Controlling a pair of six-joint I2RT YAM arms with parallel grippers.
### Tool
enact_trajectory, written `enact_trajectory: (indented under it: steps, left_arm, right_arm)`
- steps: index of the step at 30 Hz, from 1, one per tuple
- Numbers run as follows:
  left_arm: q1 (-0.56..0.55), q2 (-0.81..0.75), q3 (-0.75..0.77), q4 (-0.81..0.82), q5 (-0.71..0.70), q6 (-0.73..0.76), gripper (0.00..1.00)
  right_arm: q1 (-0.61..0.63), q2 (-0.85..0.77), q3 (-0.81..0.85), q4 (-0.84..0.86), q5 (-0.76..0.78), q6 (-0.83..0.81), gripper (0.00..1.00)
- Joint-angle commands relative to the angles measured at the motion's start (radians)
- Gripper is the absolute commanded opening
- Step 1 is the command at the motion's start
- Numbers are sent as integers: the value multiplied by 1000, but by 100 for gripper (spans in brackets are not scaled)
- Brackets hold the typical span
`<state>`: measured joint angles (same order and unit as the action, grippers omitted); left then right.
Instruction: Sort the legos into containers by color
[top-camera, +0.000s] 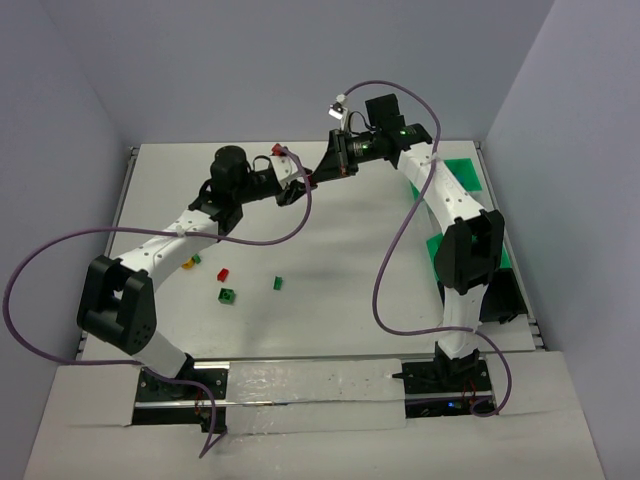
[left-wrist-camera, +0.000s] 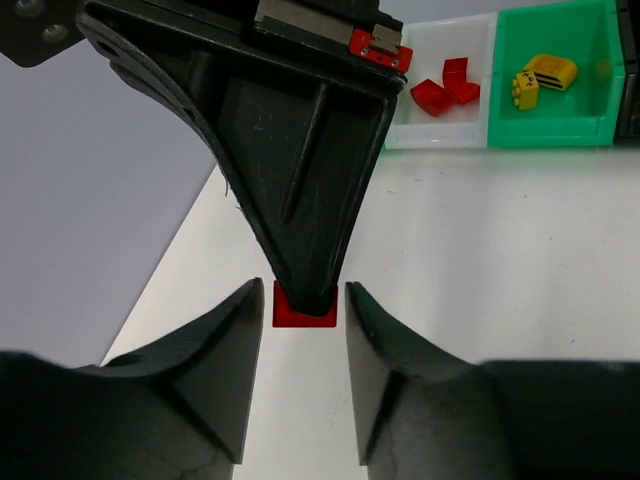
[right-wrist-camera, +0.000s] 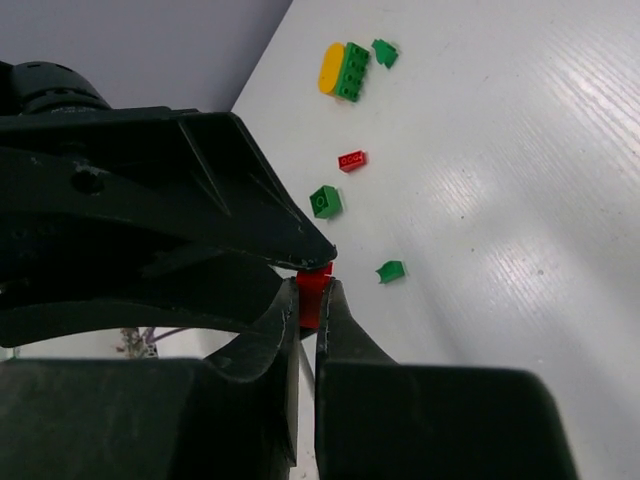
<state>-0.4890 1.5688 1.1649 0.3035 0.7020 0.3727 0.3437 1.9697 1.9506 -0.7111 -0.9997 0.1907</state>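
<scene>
My right pincer is clamped on a red brick, held in the air above the far middle of the surface. My left pincer meets it there. Its fingers stand apart on either side of that brick, with a sliver of gap on each side, so it has no grip on it. I judge this to be a hand-over between my two arms, just completed.

Some sorting looks done. At the far right, a pale bin holds a few red pieces, and the green bin beside it holds yellow pieces.

Plenty is left. On the near left of the surface lie a small red brick, three loose green bricks, and a yellow piece touching a longer green brick. I see no green brick in any bin, and no blue brick anywhere in these views. The brick in my pincer belongs with the other reds. I put the task at somewhat under halfway.
</scene>
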Motion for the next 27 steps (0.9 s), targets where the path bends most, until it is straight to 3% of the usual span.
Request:
enact_trajectory:
  steps: [1,2,3,10,14,17,19,27]
  left_arm:
    - [-10,-24,62,35,-72,-47,87]
    - [-6,-23,74,8,-107,-56,98]
    - [3,-23,91,-27,-138,-63,99]
    - [92,-8,210,-293,-266,-209,99]
    - [110,-64,148,-313,-473,-333,99]
    - [110,-85,98,-300,-544,-330,99]
    - [116,-77,123,-412,-622,-341,99]
    - [228,-56,151,-699,-476,-279,99]
  right_arm:
    - [-1,-21,45,-1,8,-44,0]
    - [-16,-33,37,-10,19,-56,0]
    - [-38,-42,28,-24,32,-74,0]
    - [-252,-158,-105,-120,166,-234,0]
    - [-423,-237,-188,-163,388,-350,0]
    - [-498,-270,-257,-163,476,-388,0]
    - [-557,-281,-289,-157,580,-406,0]
    - [-614,-203,-326,-162,807,-481,0]
